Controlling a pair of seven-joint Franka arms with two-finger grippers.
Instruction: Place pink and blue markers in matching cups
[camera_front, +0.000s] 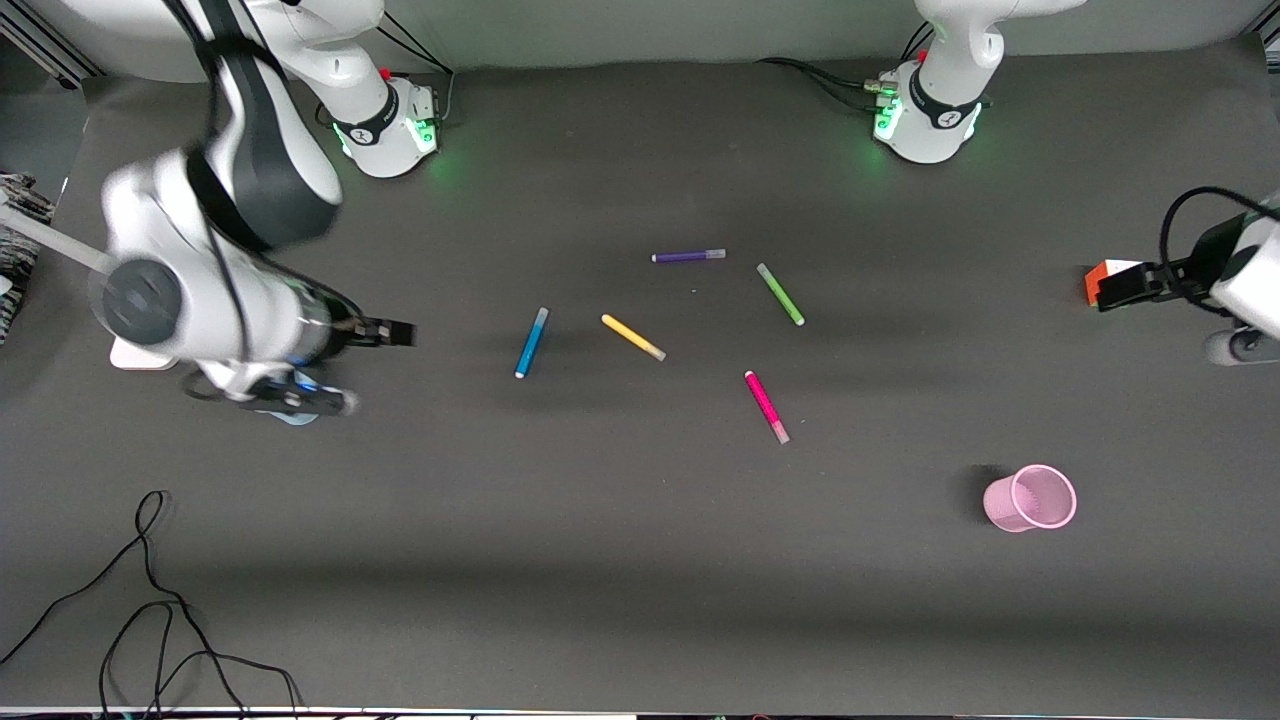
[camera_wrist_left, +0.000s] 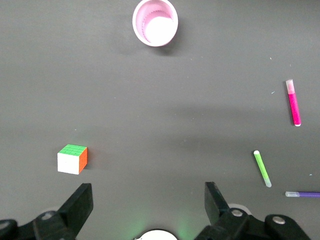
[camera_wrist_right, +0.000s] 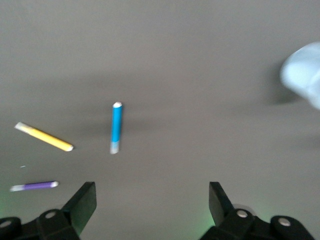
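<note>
The pale blue cup (camera_wrist_right: 304, 72) is a smeared blur cut by the right wrist view's edge; in the front view the right arm (camera_front: 215, 300) hides most of it. The purple pen (camera_wrist_left: 303, 194) is cut by the left wrist view's edge.

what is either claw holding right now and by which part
Nothing is held. The left claw and right claw are both open and empty above the table; the slim blue marker and magenta-pink marker lie untouched.
</note>
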